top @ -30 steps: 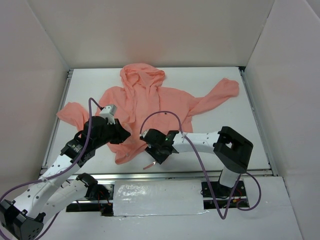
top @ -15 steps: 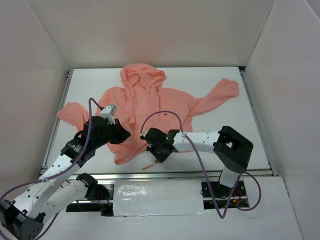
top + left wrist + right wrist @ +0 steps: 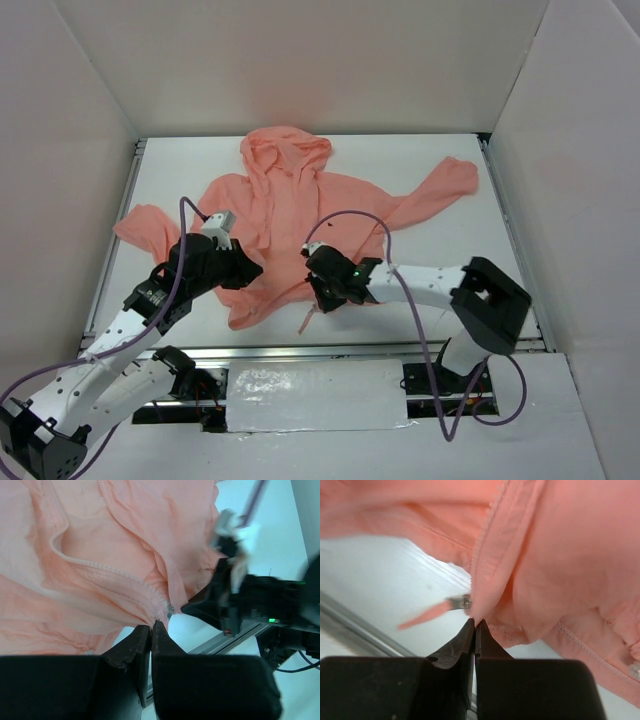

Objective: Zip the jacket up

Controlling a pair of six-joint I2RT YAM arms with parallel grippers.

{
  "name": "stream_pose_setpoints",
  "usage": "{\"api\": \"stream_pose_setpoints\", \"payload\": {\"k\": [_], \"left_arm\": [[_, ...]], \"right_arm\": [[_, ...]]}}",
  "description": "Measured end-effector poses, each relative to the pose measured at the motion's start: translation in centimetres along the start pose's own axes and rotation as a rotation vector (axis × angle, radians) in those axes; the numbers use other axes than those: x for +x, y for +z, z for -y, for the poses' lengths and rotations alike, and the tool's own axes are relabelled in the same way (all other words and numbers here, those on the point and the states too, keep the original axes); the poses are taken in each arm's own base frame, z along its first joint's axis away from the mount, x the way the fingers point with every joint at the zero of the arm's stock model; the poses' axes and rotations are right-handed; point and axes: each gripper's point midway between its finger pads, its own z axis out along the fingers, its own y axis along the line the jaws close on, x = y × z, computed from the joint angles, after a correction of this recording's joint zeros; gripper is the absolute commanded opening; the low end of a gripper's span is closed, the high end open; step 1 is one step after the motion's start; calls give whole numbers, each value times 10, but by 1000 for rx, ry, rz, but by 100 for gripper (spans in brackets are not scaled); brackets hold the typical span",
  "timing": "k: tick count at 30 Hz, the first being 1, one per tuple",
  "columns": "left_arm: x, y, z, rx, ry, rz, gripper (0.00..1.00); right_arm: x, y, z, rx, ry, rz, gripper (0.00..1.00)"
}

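1. The jacket (image 3: 300, 200) lay spread on the white desk (image 3: 470, 260). Its hood (image 3: 285, 150) pointed at the far wall, and its bottom hem was near the desk's near edge.
2. Bare desk showed on the right, past one sleeve (image 3: 440, 190). The other sleeve (image 3: 140, 228) nearly reached the left edge.
3. Tall white walls (image 3: 300, 60) stood close on three sides.
4. The left pincer (image 3: 151, 626) was clenched on the hem, just beside the zipper (image 3: 107, 570).
5. The right pincer (image 3: 475, 624) was clenched on the bottom corner of a front edge.
6. The cloth looked thin, pink and wrinkly. The zipper teeth were tiny bumps in a row.
7. A flat pink pull tab (image 3: 427, 616) stuck out from a small metal slider.
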Motion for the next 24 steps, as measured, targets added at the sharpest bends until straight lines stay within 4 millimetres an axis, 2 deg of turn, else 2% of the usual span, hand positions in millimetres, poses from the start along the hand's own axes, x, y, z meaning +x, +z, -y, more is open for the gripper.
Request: {"api": "stream_pose_setpoints", "payload": {"k": [3,7,10,13,17,20,24], "left_arm": [[7,6,2,40,1,-5,0],[18,15,6,109,6,2,0],[16,18,12,150,14,21,0],[1,19,27,222,33,76,0],[-16,17,47,314,66,139,0],[-20,18,60,382,87,152,0],[-17,22,69,448,104,136,0]], "right_arm": [[-24,-24,-8,-83,75,201,0],[-68,-66,-23,-216,135,497,0],[-90,-92,-33,-310,137,665,0],[-92,-111,-42,-412,90,773,0],[-82,-126,-50,-538,-3,811,0],[-78,-136,-52,-616,-63,819,0],[-78,-150,-50,-664,-101,854,0]]}}
